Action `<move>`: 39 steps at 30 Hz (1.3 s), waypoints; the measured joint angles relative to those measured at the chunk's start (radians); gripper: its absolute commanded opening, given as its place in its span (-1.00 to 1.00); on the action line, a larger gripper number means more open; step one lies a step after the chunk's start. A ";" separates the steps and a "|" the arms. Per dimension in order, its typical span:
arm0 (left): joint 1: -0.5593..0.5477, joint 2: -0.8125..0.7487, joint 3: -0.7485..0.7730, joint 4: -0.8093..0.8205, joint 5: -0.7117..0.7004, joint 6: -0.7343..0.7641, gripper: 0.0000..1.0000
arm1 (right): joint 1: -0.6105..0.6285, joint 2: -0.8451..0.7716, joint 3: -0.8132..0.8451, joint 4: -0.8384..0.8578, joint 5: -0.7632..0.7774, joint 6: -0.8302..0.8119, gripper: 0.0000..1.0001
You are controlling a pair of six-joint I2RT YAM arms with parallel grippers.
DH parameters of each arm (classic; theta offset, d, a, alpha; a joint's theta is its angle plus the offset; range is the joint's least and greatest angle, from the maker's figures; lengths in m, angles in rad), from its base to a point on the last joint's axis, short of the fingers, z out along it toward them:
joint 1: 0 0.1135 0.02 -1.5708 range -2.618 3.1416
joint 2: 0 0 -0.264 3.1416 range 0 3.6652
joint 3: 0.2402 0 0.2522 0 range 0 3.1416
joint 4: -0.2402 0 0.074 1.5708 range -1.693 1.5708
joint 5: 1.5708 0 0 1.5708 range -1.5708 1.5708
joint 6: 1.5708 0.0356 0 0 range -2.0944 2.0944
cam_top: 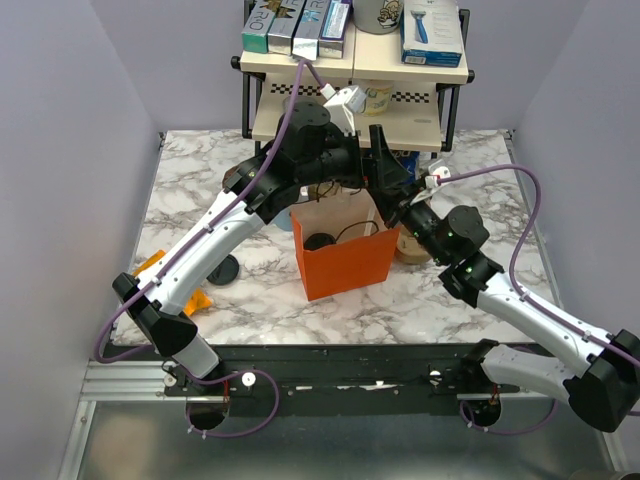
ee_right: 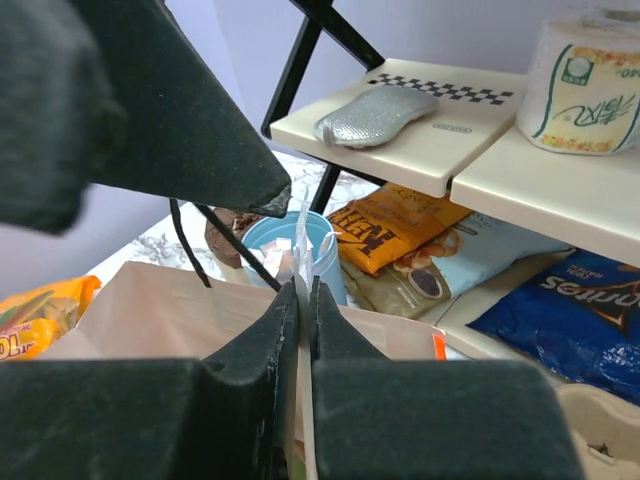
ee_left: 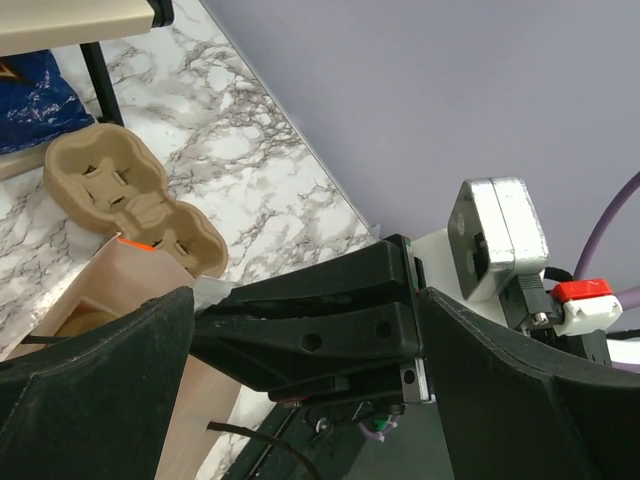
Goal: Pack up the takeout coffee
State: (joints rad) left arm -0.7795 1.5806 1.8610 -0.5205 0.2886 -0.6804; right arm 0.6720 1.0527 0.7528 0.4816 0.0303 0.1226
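**Packing stage, seen from above and from both wrists.** An upright orange paper bag (cam_top: pixel 345 268) with black cord handles stands open at mid-table. A dark round shape on its floor is read as the black lid of the takeout coffee (cam_top: pixel 320 241), though the olive sides are hidden, so this is a judgement rather than a certainty. A second dark round object (cam_top: pixel 222 270) lies on the white marble tabletop (cam_top: pixel 200 190) left of the bag, partly under the left arm, and cannot be identified.

The right gripper (ee_right: pixel 305 300) is pinched almost closed on a thin wrapped straw over the bag, near its rear right corner. The left gripper (ee_left: pixel 305 390) is spread wide and holds nothing, hanging just above the right one.

If the lid reading holds, the cup is already inside and only putting the straw in and closing or carrying the bag are left — otherwise the cup itself is not yet loaded.

Room is tight at that corner:
- A brown moulded-pulp cup carrier (ee_left: pixel 130 195) sits just beside the bag's right wall.
- A light blue cup with a stirrer (ee_right: pixel 290 240) and the cream shelf rack (ee_right: pixel 420 140) stand close behind.

Bare marble shows in front of the bag and to the rear left.
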 measured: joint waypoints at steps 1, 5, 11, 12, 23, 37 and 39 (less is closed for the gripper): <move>0.000 0.000 0.000 0.000 0.000 0.002 0.98 | 0.000 0.000 0.000 0.001 -0.002 0.000 -0.74; 0.003 -0.002 0.000 -0.005 -0.036 0.020 0.98 | 0.000 -0.003 0.000 -0.004 0.000 -0.008 -0.67; 0.008 -0.060 -0.021 -0.037 -0.151 0.068 0.98 | 0.000 -0.006 0.004 -0.030 0.014 -0.034 0.09; 0.010 -0.079 -0.027 -0.039 -0.168 0.074 0.98 | 0.000 -0.006 0.008 -0.040 0.014 -0.037 0.20; 0.013 -0.262 -0.130 -0.026 -0.257 0.098 0.98 | 0.000 -0.043 0.074 -0.143 0.012 -0.040 1.00; 0.158 -0.702 -0.554 -0.062 -0.626 0.034 0.98 | -0.138 -0.045 0.480 -0.739 0.255 0.204 1.00; 0.220 -0.764 -0.637 -0.084 -0.690 -0.007 0.98 | -0.228 -0.053 0.445 -0.793 0.262 0.253 1.00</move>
State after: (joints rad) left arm -0.5591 0.8169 1.2240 -0.6041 -0.4011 -0.6876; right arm 0.4438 1.0000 1.1976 -0.3111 0.2924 0.3756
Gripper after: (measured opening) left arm 0.990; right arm 0.997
